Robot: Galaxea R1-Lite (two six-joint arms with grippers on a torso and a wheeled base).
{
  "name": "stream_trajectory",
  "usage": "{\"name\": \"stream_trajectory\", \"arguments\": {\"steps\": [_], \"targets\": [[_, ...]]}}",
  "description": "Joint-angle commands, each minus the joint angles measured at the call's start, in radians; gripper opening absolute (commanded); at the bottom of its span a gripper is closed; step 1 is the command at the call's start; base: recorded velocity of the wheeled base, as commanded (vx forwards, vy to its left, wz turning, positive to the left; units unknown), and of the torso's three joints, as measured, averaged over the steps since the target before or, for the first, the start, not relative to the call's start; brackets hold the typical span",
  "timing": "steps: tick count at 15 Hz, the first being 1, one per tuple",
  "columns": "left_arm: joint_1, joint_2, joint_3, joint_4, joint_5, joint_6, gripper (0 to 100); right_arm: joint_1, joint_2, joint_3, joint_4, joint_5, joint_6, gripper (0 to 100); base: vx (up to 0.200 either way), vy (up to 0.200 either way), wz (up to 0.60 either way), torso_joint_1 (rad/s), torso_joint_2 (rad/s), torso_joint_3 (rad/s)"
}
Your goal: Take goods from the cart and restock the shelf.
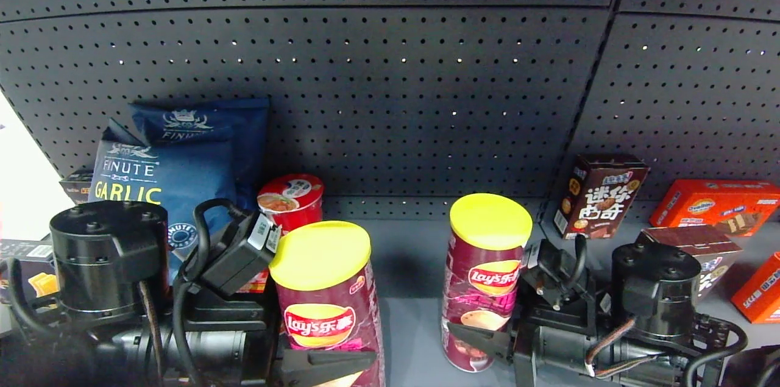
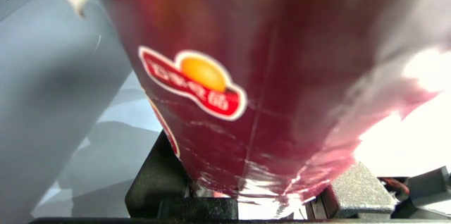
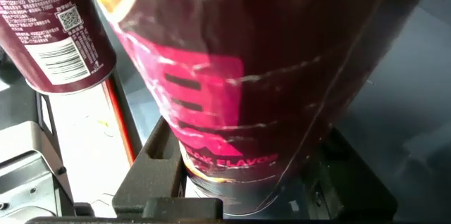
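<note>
Dark perforated back panel [image 1: 390, 100] behind a grey shelf [image 1: 408, 253], that's your backdrop. Far left there are blue snack bags [image 1: 177, 167] leaning on the panel, with a red lidded cup [image 1: 292, 198] just to their right.

Your left claw [image 1: 320, 369] is pinching the lower part of a maroon cardboard chip tube with a yellow plastic lid [image 1: 326, 295]. It's upright, lid up, long axis pretty much vertical. Its base is cut off, so I can't tell if it's touching the shelf.

Your right claw [image 1: 481, 344] is pinching a second maroon tube [image 1: 487, 265] low down too. That one is also upright with its lid up, and its base looks to be at or just above the shelf. Past that are a brown carton [image 1: 600, 195] and orange boxes [image 1: 713, 204].

My take: these tall, narrow tubes tip easily. Lower each one dead vertical and get the base flat on the shelf before you spread the claw. I'd leave a gap between the two and slide straight back out.
</note>
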Motion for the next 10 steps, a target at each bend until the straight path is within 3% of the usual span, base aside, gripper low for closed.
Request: {"name": "stream_trajectory", "arguments": {"steps": [1, 2, 3, 10], "targets": [[0.000, 0.000, 0.002, 0.000, 0.000, 0.000, 0, 0.003, -0.001, 0.004, 0.001, 0.001, 0.001, 0, 0.000, 0.000, 0.00, 0.000, 0.00, 0.000], [0.000, 0.000, 0.004, 0.000, 0.000, 0.000, 0, 0.002, -0.001, 0.007, 0.001, 0.001, -0.005, 0, 0.000, 0.000, 0.00, 0.000, 0.00, 0.000], [0.000, 0.000, 0.005, 0.000, 0.000, 0.000, 0, 0.002, -0.001, 0.009, 0.001, 0.001, -0.005, 100, 0.000, 0.000, 0.00, 0.000, 0.00, 0.000], [0.000, 0.000, 0.005, 0.000, 0.000, 0.001, 0, 0.000, -0.015, 0.015, 0.001, -0.004, -0.005, 100, 0.000, 0.000, 0.00, 0.000, 0.00, 0.000]]}}
